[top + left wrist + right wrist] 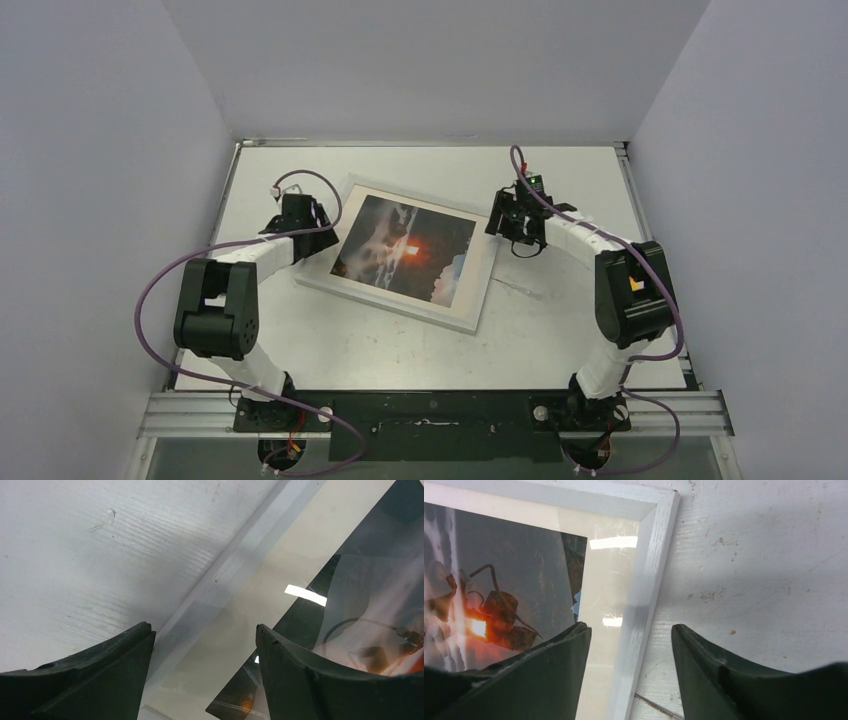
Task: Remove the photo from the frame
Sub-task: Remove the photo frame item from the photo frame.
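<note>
The left arm rises from its base to a high elbow. Its forearm runs forward and inward to a wrist pitched downward, with the left gripper pointing toward the right arm. The right arm mirrors this pose, elbow raised and forearm angled inward to the right gripper. In both wrist views the dark fingers stand apart, a clear gap between their tips, nothing pinched between them.

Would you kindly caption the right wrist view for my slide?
Open right gripper astride the white edge of the frame, photo inside.
</note>
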### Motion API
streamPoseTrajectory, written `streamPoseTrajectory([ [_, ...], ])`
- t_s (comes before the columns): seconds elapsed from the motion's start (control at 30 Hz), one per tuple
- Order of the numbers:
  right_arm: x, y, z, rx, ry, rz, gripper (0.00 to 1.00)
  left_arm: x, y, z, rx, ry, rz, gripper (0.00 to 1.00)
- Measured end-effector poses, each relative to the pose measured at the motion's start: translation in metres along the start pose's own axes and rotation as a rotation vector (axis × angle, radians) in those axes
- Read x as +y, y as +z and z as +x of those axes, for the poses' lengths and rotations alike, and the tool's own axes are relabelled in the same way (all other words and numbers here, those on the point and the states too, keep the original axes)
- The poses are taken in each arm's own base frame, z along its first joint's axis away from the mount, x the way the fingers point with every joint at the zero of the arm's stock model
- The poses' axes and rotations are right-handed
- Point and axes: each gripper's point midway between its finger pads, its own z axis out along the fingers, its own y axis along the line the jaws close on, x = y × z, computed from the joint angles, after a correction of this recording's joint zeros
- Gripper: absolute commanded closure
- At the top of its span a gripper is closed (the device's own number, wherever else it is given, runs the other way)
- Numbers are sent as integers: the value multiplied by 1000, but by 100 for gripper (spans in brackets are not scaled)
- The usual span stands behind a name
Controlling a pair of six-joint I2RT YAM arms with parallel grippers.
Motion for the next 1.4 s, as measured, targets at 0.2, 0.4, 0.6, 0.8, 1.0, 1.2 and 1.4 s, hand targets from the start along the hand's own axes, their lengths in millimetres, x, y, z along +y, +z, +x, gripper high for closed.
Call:
streamPoseTrajectory([
  [0.2, -3, -3, 14, 29, -21, -14, 30, -3, -1, 3, 15, -59, 35, 33],
  [0.4, -8, -19, 34, 44, -28, -35, 22, -5, -24, 32, 53, -162, 111, 29],
  [0.6, 5, -42, 26, -23, -112, -34, 18, -5, -54, 66, 104, -229, 140, 25],
  [0.8, 26, -54, 25, -50, -194, -51, 19, -13, -83, 73, 64, -193, 140, 25],
  [1.0, 51, -60, 38, -47, -278, -102, 21, -9, -84, 70, 4, -91, 88, 24],
  [1.2, 77, -63, 47, -48, -316, -176, 23, -7, -68, 70, 34, 43, 3, 27],
  [1.4, 89, -67, 42, -67, -323, -214, 23, -17, -61, 60, 34, 117, -21, 36],
])
